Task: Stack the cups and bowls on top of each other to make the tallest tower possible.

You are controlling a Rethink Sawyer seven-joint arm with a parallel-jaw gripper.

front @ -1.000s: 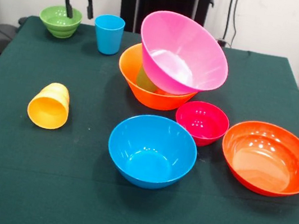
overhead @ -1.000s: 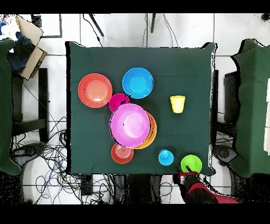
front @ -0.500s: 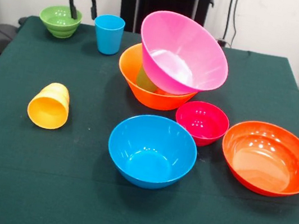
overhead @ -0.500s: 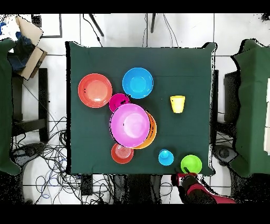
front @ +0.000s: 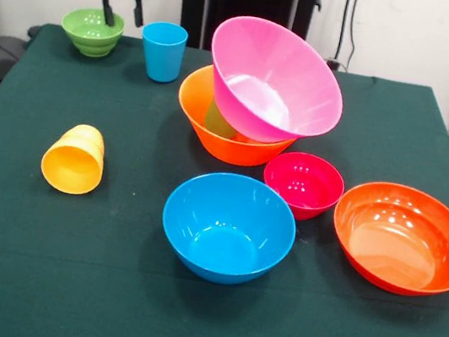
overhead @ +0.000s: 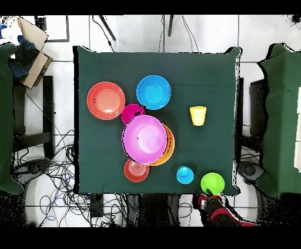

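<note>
My gripper (front: 122, 19) (overhead: 208, 199) hangs open at the table's far left corner, just behind the small green bowl (front: 90, 33) (overhead: 213, 183), with nothing between its fingers. A blue cup (front: 163, 51) (overhead: 185, 175) stands upright beside that bowl. The tower is the big pink bowl (front: 275, 78) (overhead: 144, 139) leaning tilted inside the big orange bowl (front: 227, 139) (overhead: 170, 144). A yellow-orange cup (front: 75, 158) (overhead: 198, 115) lies on its side. The blue bowl (front: 228, 226), magenta bowl (front: 302, 183) and wide red-orange bowl (front: 403, 238) sit upright apart. A small orange-red bowl (overhead: 136, 170) shows only from overhead.
A green cloth covers the table (front: 37, 276). Its edge runs close behind the green bowl and the blue cup. Chairs (overhead: 276, 117) flank the table, and cables lie on the floor.
The gripper has shifted slightly at the green bowl's rim. The bowls and cups stay where they were.
</note>
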